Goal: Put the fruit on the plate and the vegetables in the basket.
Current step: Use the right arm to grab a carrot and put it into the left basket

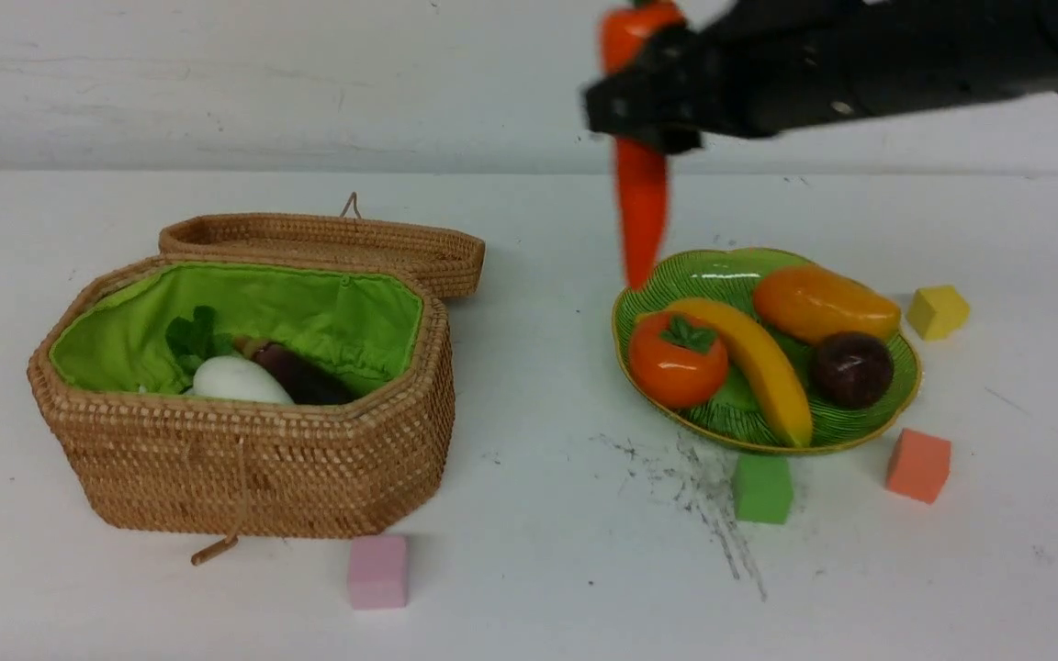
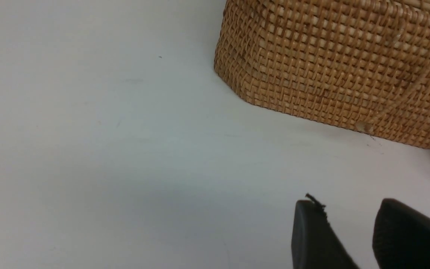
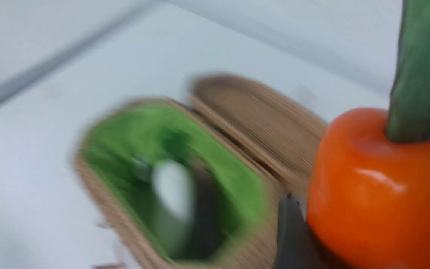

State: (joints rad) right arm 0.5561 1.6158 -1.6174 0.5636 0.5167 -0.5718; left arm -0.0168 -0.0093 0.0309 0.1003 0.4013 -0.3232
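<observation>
My right gripper (image 1: 648, 101) is shut on the orange carrot (image 1: 641, 202), which hangs point down, high above the table's far side between basket and plate. In the right wrist view the carrot (image 3: 379, 186) fills the corner beside one dark finger (image 3: 293, 235). The open wicker basket (image 1: 253, 459) holds the white radish (image 1: 240, 378) and the dark eggplant (image 1: 304, 375). On the green plate (image 1: 731, 266) lie the persimmon (image 1: 676, 360), banana (image 1: 759, 363), mango (image 1: 823, 303) and plum (image 1: 852, 369). My left gripper (image 2: 345, 209) stands open and empty, low beside the basket's wall (image 2: 334, 63).
The basket's lid (image 1: 327, 243) lies folded back behind it. Foam cubes sit on the table: pink (image 1: 377, 571) in front of the basket, green (image 1: 762, 488) and orange (image 1: 918, 465) before the plate, yellow (image 1: 937, 311) to its right.
</observation>
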